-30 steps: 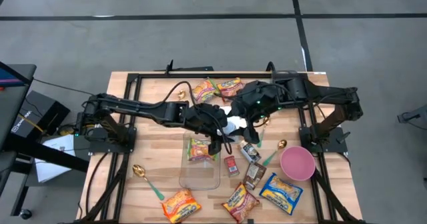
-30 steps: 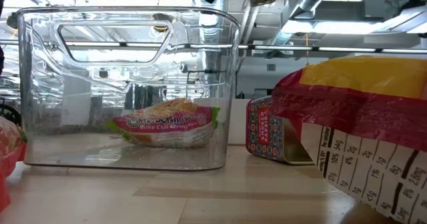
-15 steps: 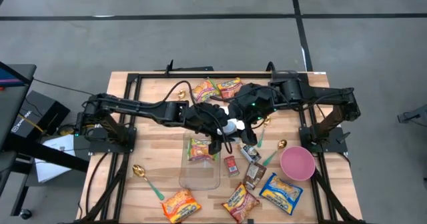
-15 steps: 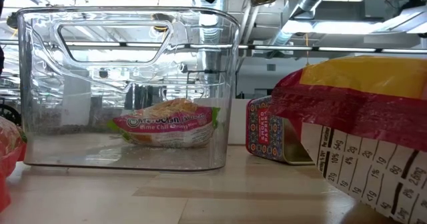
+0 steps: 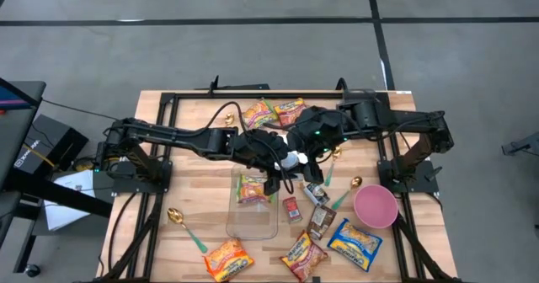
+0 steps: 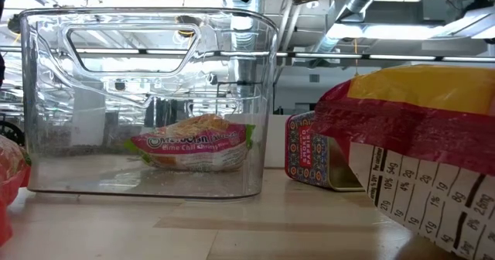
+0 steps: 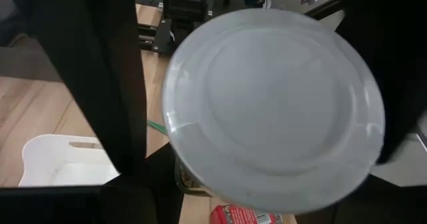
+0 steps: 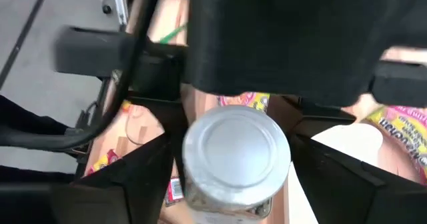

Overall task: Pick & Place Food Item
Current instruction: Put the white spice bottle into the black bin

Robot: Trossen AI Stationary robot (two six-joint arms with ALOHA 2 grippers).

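Jar [image 8: 235, 159] bottom cut off by edge. White lid [image 7: 275, 111] hides most of bench. Yellow packet [image 6: 418, 152] cut off at 3 o'clock. Pincer grip unclear from above.

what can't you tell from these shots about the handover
- Label of the round silver-lidded can: wrist views show only its ends; in the high view the arms cover it.
- Right hand contact with the can: blurred, fingers beside it, grip unclear.
- Text on the yellow-and-red packet: cut off by the low view's edge.
- Inside of the pink round bowl: too small in the high view.
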